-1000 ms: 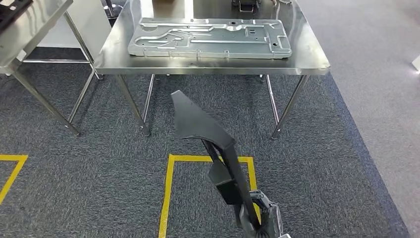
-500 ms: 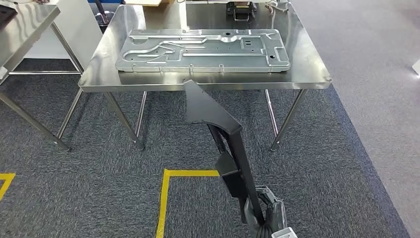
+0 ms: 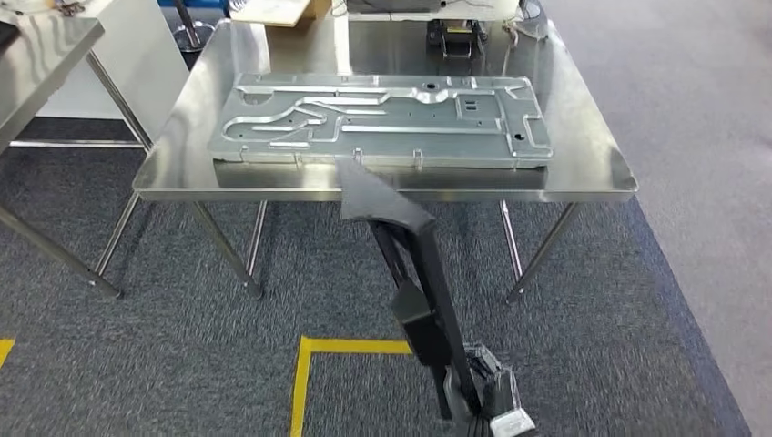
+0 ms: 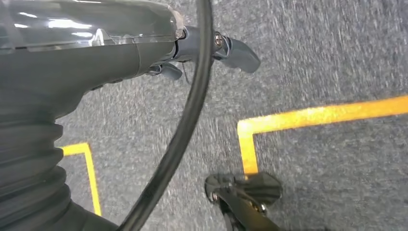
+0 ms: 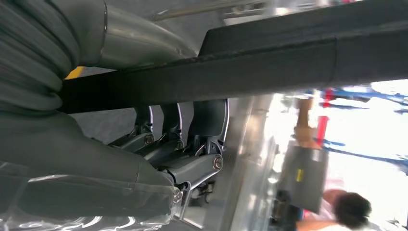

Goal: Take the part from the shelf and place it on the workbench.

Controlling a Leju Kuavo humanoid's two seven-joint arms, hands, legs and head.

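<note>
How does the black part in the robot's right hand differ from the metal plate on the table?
The black part is dark, matte, long and narrow; the metal plate is silver, shiny, broad and rectangular. The part is held tilted by the right hand; the plate lies flat on the table.

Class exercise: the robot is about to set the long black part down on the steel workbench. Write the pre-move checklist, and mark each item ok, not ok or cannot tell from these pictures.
1. Black part gripped by right robot hand: ok; fingers wrap it.
2. Part's tip over the workbench edge: ok.
3. Bare bench surface for the part: not ok; metal plate covers most of the middle.
4. Left robot hand free: ok; it holds nothing, above the carpet.
5. Part's tip clear of the plate: cannot tell.
</note>
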